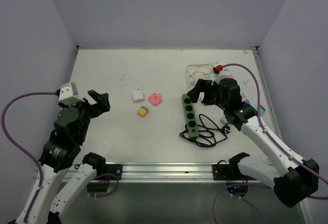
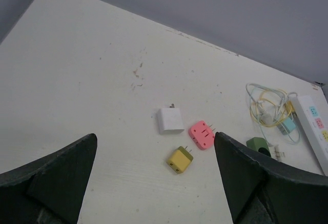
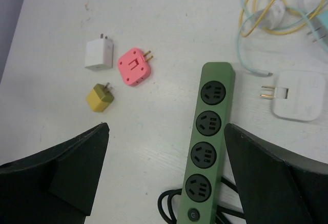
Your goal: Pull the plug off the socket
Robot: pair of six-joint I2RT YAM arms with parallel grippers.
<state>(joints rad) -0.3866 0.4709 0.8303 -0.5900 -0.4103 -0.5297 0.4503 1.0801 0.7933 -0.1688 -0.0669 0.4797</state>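
A green power strip [image 1: 189, 115] lies right of centre, and all its round sockets show empty in the right wrist view [image 3: 210, 142]. Three loose plugs lie to its left: white [image 1: 137, 95], pink [image 1: 155, 99] and yellow [image 1: 143, 111]. They also show in the left wrist view, white [image 2: 170, 120], pink [image 2: 202, 134] and yellow [image 2: 180, 159]. My right gripper [image 1: 202, 92] hangs open above the strip's far end, holding nothing [image 3: 166, 126]. My left gripper [image 1: 100, 101] is open and empty, left of the plugs [image 2: 155, 137].
The strip's black cord [image 1: 207, 131] is coiled at its near end. A tangle of thin cables [image 1: 202, 72] lies behind the strip. A white charger [image 3: 300, 101] and a white power strip [image 2: 315, 126] lie at the right. Walls enclose the table.
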